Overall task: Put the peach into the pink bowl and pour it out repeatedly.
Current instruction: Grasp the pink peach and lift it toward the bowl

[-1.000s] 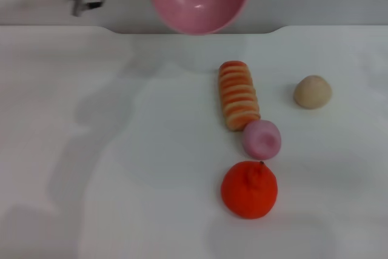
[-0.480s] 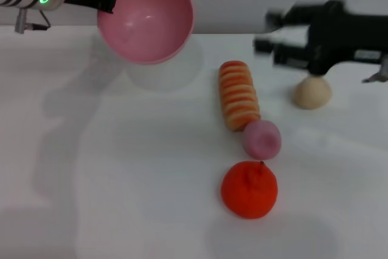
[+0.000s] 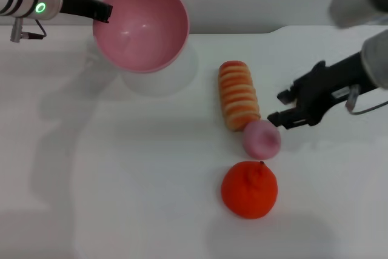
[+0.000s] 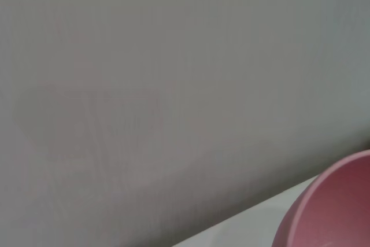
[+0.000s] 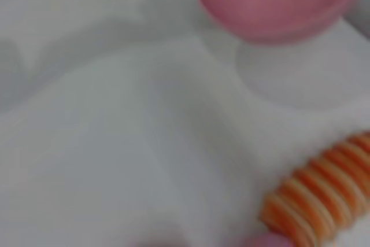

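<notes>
Nearest me sits one bumpy orange fruit (image 3: 249, 189) on the white table (image 3: 121, 180). Just beyond it lies one peach (image 3: 262, 139), touching the near end of one striped orange-and-cream roll (image 3: 238, 94) that runs away from me. My right gripper (image 3: 282, 107) hovers just beside the peach on my right, fingers spread apart with nothing between them. Farthest off, my left gripper (image 3: 103, 12) is clamped on the rim of the one pink bowl (image 3: 140, 25), held tilted above the table with its hollow facing me and nothing in it.

My right wrist view shows the bowl (image 5: 277, 4) from the side, the roll (image 5: 321, 189) and a sliver of the peach (image 5: 269, 241). My left wrist view catches only an edge of the bowl (image 4: 332, 206) against a grey wall (image 4: 173, 85).
</notes>
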You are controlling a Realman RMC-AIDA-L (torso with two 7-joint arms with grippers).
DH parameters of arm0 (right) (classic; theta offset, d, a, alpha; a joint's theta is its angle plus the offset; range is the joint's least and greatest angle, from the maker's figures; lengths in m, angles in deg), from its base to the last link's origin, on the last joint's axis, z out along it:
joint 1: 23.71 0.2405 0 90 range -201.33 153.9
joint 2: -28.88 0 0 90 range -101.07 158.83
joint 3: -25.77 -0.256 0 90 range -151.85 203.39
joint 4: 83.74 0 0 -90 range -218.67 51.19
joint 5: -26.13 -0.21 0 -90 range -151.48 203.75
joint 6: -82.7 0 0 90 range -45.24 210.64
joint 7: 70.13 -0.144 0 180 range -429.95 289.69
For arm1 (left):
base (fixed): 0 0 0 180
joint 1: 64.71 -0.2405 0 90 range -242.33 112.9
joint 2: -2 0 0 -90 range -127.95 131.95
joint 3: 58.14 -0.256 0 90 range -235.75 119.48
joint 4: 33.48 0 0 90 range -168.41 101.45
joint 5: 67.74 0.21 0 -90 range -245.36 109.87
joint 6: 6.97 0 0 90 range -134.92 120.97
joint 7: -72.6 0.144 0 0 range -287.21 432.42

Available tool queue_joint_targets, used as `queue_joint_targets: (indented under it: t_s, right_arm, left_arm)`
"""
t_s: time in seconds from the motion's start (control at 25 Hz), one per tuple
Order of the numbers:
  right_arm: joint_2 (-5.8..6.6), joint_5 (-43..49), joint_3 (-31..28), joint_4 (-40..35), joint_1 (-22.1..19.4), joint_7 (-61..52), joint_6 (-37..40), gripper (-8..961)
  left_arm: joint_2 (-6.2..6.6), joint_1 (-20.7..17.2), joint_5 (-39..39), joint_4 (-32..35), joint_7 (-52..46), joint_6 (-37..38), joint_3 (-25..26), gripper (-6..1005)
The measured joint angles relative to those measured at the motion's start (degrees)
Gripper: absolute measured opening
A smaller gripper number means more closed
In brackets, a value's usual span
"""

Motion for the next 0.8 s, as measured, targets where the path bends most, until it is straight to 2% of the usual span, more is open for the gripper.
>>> queue_joint_targets:
  t_s: [0.36, 0.8]
  right_arm:
    - [-0.25, 3.3, 3.5, 10.7, 0.8, -2.6, -11.6, 471]
    - [-0.45, 2.9, 7.9, 19.5, 2.0, -3.5, -20.0, 471]
  left_arm:
    - [-0.27, -0.5, 0.0, 0.0, 0.2, 0.4, 0.0, 33]
    - [-0.93, -0.3, 0.0, 0.2, 0.3, 1.5, -0.8, 33]
